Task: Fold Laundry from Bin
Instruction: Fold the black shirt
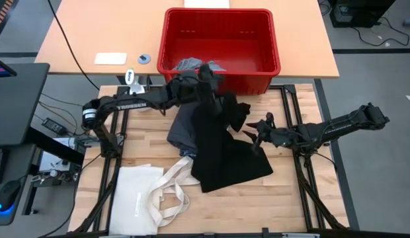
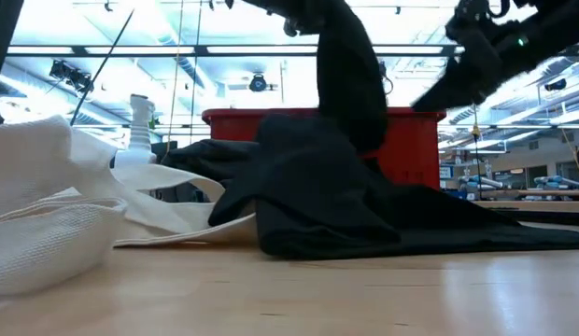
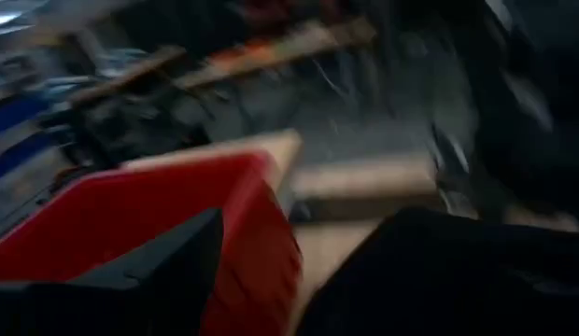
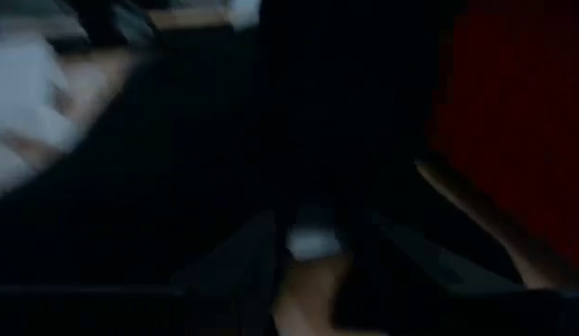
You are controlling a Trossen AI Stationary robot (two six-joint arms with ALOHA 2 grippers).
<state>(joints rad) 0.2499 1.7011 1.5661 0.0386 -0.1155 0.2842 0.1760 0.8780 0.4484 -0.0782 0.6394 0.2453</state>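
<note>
Early stage: black piece [image 1: 225, 155] and grey piece [image 1: 182, 129] lie unfolded on surface [image 1: 291, 192], more laundry in bin [image 1: 218, 39]; left end effector [image 1: 206, 73] over bin's near rim, black cloth draped, grip unclear; right end effector [image 1: 258, 130] half-open, hold unclear.

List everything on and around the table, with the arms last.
Large red plastic bin: one, red, on the far tan table.
Light grey garment: one, inside the bin.
Large black garment: one, black, mid table, one end lifted.
Dark grey garment: one, partly under the black one.
Cream canvas tote bag: one, near left corner.
White card: one, far table.
Left gripper: fingers open, at the bin's front rim.
Right gripper: at the black garment's right edge.
</note>
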